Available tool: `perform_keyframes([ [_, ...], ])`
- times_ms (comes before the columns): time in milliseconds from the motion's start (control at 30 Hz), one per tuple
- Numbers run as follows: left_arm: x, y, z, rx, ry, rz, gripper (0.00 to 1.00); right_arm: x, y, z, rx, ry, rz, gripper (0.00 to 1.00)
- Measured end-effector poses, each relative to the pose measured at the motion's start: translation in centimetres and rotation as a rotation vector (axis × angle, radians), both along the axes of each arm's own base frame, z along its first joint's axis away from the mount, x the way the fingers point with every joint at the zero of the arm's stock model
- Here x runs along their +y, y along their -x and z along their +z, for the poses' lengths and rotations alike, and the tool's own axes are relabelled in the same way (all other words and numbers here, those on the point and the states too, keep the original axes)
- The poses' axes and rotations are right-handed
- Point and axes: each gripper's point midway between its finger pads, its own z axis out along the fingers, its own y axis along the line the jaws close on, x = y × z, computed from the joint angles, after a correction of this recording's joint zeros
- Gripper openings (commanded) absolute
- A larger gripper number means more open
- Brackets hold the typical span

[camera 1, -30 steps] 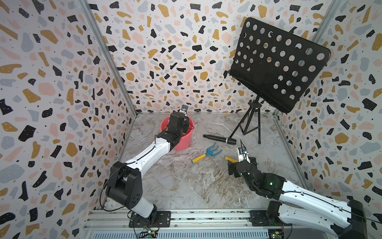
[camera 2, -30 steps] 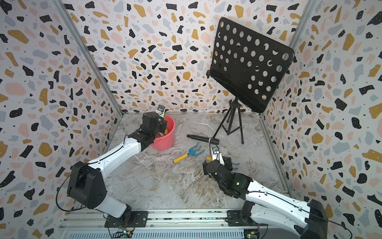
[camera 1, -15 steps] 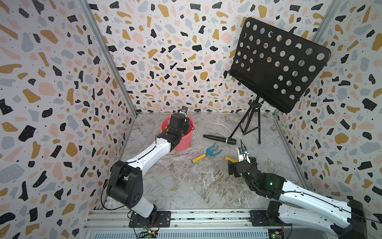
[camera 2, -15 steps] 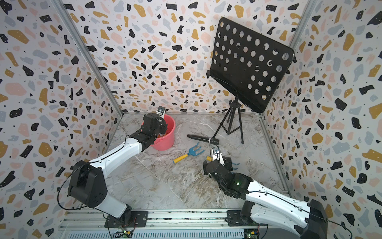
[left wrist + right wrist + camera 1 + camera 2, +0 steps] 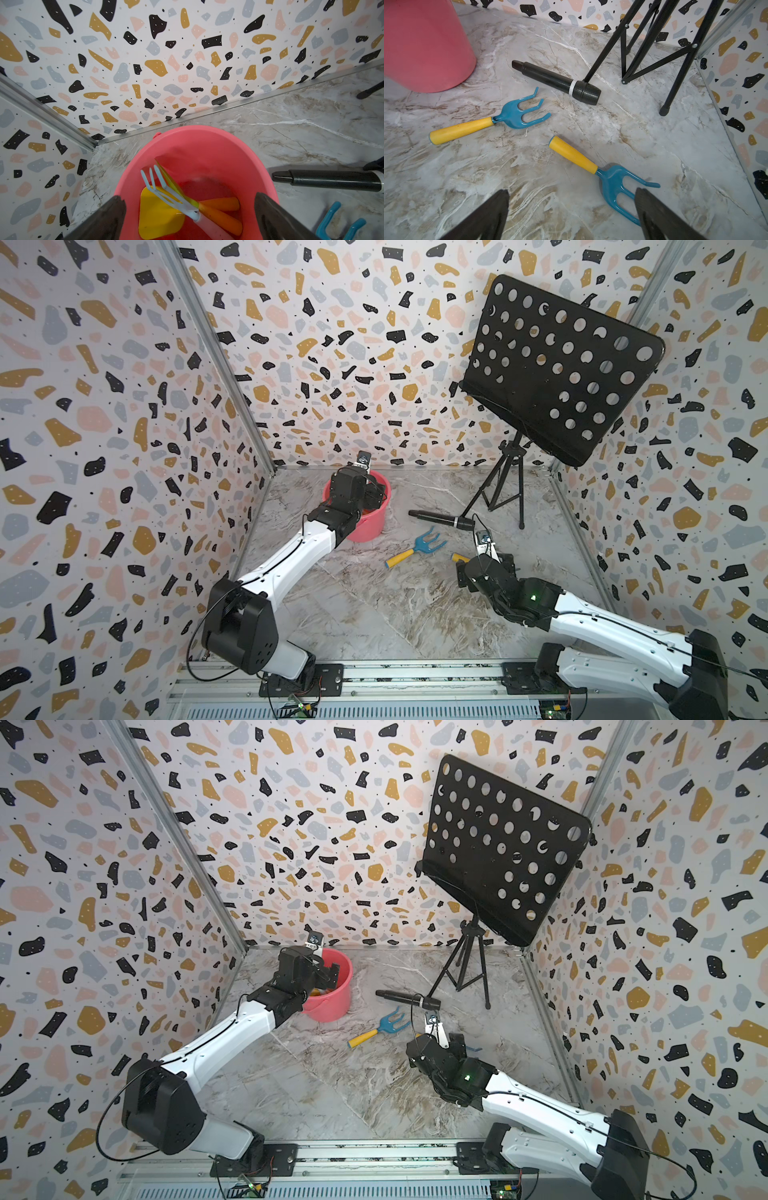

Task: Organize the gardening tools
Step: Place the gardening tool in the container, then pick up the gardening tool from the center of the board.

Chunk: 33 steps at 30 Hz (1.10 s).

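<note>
My left gripper (image 5: 189,197) hangs open over the pink bucket (image 5: 207,133), which stands at the back left in both top views (image 5: 376,526). Inside the bucket lie a light-blue rake (image 5: 166,193), a green trowel (image 5: 176,187) and a yellow shovel (image 5: 158,212). One blue fork with a yellow handle (image 5: 415,549) (image 5: 500,121) lies on the floor mid-table. A second blue fork (image 5: 591,166) lies just ahead of my right gripper (image 5: 572,192), which is open and well above the floor, its far finger above the fork's tines.
A black microphone (image 5: 440,519) (image 5: 556,82) lies behind the forks. A black music stand (image 5: 557,364) on tripod legs (image 5: 675,72) stands at the back right. Patterned walls close in the left, back and right sides.
My left gripper has opened above the bucket. The right arm has shifted slightly; both forks on the floor have not moved.
</note>
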Motion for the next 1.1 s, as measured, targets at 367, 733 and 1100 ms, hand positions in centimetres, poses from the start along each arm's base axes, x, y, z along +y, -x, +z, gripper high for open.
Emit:
perform_keyframes([
  [367, 0.6, 4.6, 3.0, 0.016, 0.202, -0.009, 1.0, -0.1, -2.9, -3.9, 0.238, 0.004, -0.044, 0.98],
  [733, -0.4, 10.0, 2.2, 0.083, 0.457, -0.093, 0.99, 0.7, -6.1, -7.5, 0.438, 0.004, -0.026, 0.97],
  [1100, -0.6, 12.0, 0.6, 0.148, 0.541, -0.102, 0.99, 3.0, -8.6, -9.8, 0.52, 0.005, 0.039, 0.85],
])
